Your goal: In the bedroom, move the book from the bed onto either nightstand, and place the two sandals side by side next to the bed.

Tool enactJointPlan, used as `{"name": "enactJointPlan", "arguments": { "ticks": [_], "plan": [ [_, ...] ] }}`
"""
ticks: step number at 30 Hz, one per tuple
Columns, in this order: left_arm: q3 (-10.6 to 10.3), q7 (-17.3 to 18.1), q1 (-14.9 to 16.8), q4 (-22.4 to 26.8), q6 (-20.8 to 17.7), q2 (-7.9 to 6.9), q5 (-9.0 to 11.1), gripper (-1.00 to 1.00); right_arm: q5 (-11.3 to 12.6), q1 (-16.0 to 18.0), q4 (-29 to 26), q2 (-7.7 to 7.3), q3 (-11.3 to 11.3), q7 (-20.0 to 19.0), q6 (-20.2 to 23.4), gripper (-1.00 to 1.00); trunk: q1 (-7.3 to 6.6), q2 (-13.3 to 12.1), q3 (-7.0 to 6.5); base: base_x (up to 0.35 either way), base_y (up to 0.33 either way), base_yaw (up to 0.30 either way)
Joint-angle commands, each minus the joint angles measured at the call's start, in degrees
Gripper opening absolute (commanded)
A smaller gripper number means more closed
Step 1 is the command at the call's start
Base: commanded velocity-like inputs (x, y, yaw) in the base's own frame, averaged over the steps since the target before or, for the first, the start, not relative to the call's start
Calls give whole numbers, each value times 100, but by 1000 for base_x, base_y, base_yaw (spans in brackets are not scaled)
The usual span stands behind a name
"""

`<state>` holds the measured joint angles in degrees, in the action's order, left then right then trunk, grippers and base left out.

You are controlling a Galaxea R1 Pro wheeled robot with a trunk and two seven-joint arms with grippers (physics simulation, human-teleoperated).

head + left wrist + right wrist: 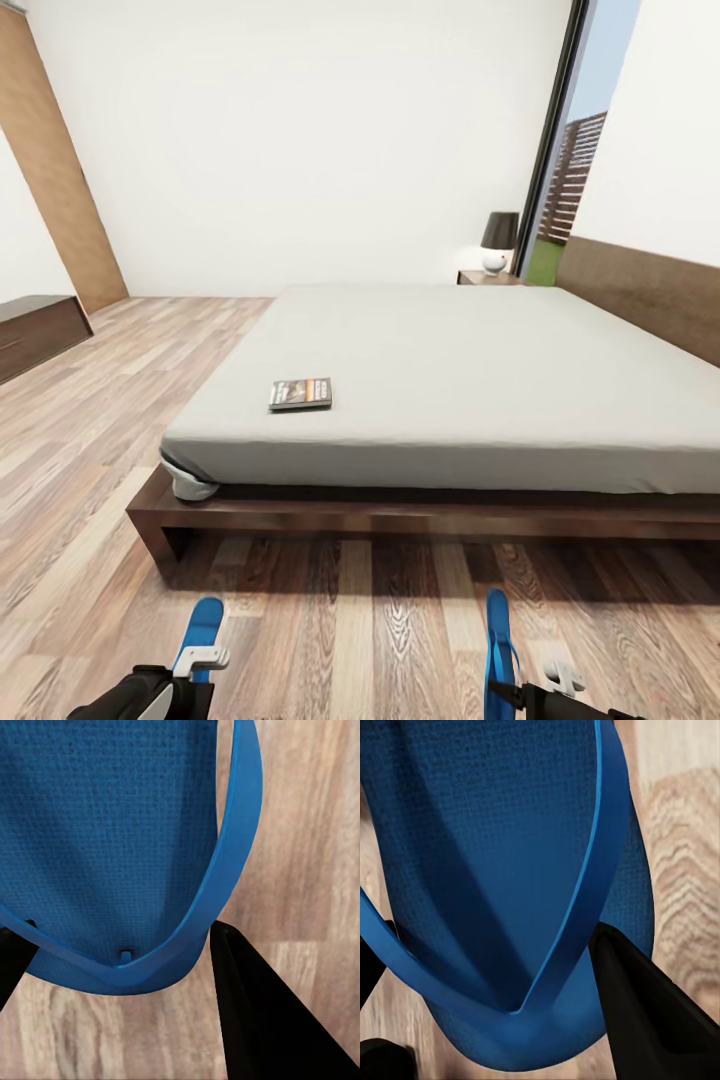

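The book [300,393], dark with an orange band, lies flat on the bed [450,380] near its front left corner. A nightstand [486,278] stands beyond the bed's far side by the headboard. Both blue sandals are over the wood floor in front of the bed. My left gripper [197,668] [116,937] is shut on the left sandal [205,622] [105,832], one black finger on each side of its strap end. My right gripper [520,690] [487,945] is shut on the right sandal [497,635] [495,832] the same way.
A black-shaded lamp [499,238] sits on the nightstand. A long low dark dresser [35,332] stands at the left wall. A tall window [572,170] is in the far corner. The bed's dark frame [330,515] juts out low just ahead.
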<state>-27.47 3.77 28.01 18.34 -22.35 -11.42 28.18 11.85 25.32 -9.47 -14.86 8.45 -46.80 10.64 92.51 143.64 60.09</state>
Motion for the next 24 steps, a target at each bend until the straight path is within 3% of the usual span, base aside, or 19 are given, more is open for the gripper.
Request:
{"name": "enactJointPlan", "arguments": {
  "ticks": [1,6,8,9,12,19,24],
  "plan": [
    [-15,9,1,11,-25,-3,4,-100,19,4,-3,1,43,-22,61,-100,1,4,28,0,0,0],
    [-8,10,-1,39,-24,9,4,-100,19,3,-3,-5,43,-27,66,-100,14,11,139,0,0,0],
    [-5,10,-2,53,-24,21,4,-100,21,4,-3,-172,43,-110,86,-100,19,13,183,0,0,0],
    [-5,10,-4,81,-24,27,4,-100,24,4,-4,-363,39,-283,101,-100,22,15,205,0,0,0],
    [-11,10,-2,195,-18,33,4,-100,27,4,-38,-584,55,-760,300,-100,29,19,272,0,0,0],
    [-33,11,1,332,-11,52,4,-100,28,8,-502,-647,69,-1171,1482,-100,47,28,427,0,0,0],
    [-23,25,-3,337,-7,48,10,-100,28,8,-601,-649,69,-2198,1676,-100,60,35,538,0,0,0]
  ]
}}
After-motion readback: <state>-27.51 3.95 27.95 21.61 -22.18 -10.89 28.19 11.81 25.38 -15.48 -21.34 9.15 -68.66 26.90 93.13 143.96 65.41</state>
